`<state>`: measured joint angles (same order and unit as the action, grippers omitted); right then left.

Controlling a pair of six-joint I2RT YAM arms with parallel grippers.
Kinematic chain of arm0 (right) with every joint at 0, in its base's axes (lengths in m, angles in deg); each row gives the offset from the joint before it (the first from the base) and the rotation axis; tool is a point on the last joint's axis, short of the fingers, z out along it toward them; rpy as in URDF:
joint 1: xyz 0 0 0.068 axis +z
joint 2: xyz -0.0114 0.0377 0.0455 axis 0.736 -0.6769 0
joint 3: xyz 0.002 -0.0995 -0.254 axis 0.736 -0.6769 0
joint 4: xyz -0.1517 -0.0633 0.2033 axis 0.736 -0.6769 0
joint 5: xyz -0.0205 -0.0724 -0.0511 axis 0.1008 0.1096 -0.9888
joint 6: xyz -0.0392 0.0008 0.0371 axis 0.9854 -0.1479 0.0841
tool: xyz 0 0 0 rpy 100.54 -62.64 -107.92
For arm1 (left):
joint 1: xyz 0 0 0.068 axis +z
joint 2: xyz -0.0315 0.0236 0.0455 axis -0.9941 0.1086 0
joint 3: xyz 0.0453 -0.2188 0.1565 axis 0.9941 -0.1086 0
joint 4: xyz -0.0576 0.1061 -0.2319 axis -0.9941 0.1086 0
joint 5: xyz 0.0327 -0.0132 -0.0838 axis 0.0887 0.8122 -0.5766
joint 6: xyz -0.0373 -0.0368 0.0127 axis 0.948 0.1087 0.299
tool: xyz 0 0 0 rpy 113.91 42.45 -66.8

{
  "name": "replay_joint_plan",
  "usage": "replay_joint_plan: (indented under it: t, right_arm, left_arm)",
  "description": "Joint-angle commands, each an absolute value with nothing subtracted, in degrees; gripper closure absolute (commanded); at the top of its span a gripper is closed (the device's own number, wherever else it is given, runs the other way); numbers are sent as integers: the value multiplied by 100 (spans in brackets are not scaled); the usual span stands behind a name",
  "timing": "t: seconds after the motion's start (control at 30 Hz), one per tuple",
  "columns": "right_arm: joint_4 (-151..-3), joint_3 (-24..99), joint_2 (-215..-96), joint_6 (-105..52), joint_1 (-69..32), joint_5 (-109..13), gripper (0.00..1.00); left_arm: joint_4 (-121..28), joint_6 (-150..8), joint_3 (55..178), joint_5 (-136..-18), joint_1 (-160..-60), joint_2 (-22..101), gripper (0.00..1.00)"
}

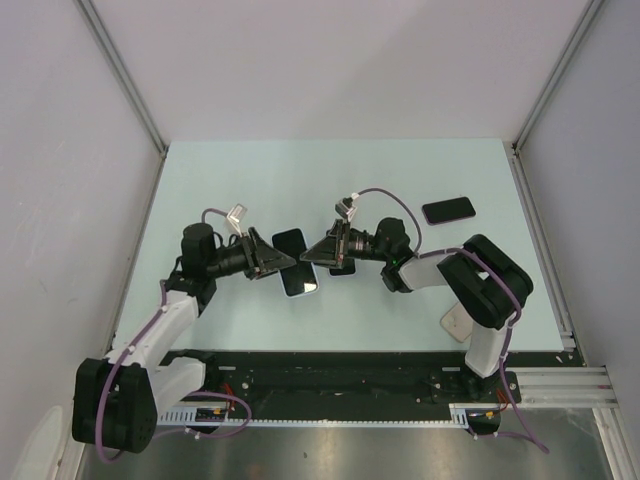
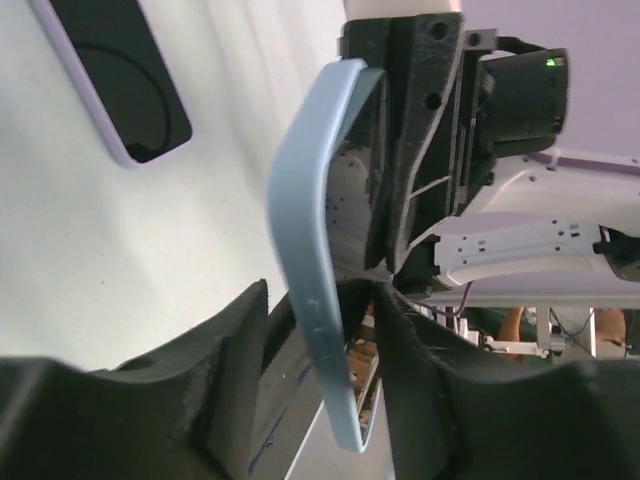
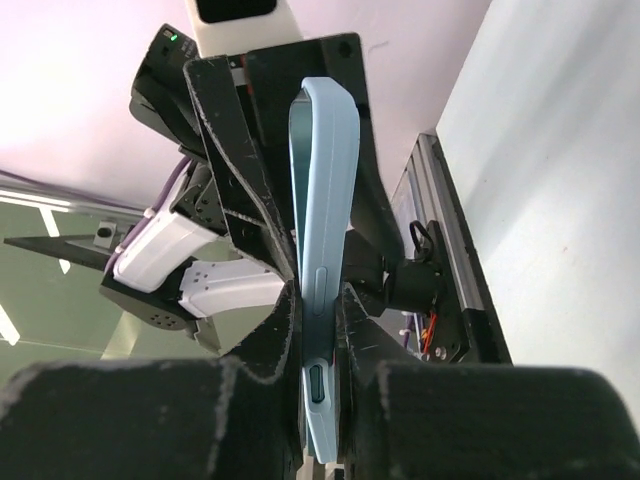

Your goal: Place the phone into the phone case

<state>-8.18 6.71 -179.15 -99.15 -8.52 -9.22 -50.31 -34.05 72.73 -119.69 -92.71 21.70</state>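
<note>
A light blue phone case (image 3: 325, 180) stands edge-on in the air between both grippers. My right gripper (image 3: 318, 292) is shut on its lower part, one pad on each face. My left gripper (image 2: 322, 292) closes on the same case (image 2: 305, 230) from the opposite side, its black fingers (image 3: 240, 150) flanking the case's middle. A dark glossy face (image 2: 355, 200) shows inside the rim; I cannot tell if it is the phone. From above, the left gripper (image 1: 290, 261) and right gripper (image 1: 310, 254) meet tip to tip over the table's middle.
A lilac-rimmed phone (image 2: 120, 80) (image 1: 299, 283) lies screen up on the pale table (image 1: 400, 170), just below the grippers. Another dark phone (image 1: 448, 210) lies at the back right. A small white object (image 1: 455, 322) lies by the right arm's base.
</note>
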Motion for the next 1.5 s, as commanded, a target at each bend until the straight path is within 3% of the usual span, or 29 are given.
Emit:
replay_joint_plan:
  t: [0.0,0.07,0.17,0.2,0.3,0.4,0.83,0.93,1.17,1.23,1.4,1.43,1.47]
  right_arm:
    - [-10,650,-17950,-10127,-758,-747,93]
    - [-212,641,-17924,-10039,-741,-703,89]
    - [-405,563,-17853,-9846,-740,-668,74]
    - [-423,493,-17844,-9828,-741,-633,65]
    - [-397,404,-17783,-9776,-706,-493,52]
    - [-432,238,-17721,-9609,-653,-396,45]
    - [139,-273,-17791,-9661,-600,-396,55]
    - [411,-281,-17853,-9880,-600,-422,63]
    - [457,-290,-17853,-10382,-582,-579,97]
    - [158,-299,-17757,-10286,-565,-641,100]
    - [-493,-299,-17441,-10013,-547,-826,98]
    - [-528,-308,-17388,-9830,-556,-835,83]
    - [-685,-299,-17326,-9715,-573,-826,75]
  left_arm:
    - [-5674,-3078,7236,-12390,-9220,2138,60]
    - [-5683,-3069,7236,-12399,-9220,2156,70]
    - [-5718,-3034,7245,-12416,-9211,2112,83]
    - [-5727,-3016,7254,-12434,-9211,2103,90]
    - [-5762,-2999,7280,-12460,-9211,2103,100]
    - [-5797,-2946,7271,-12443,-9211,2094,100]
    - [-5894,-2937,7298,-12461,-9194,2244,100]
    - [-5851,-3034,7263,-12417,-9185,2279,100]
    - [-4744,-4147,7552,-11881,-9176,2217,100]
    - [-4315,-4395,7684,-11749,-9185,2209,100]
    - [-4285,-4598,7728,-12002,-9176,2191,100]
    - [-4347,-4546,7720,-12264,-9176,2243,100]
    - [-4417,-4528,7720,-12450,-9176,2270,100]
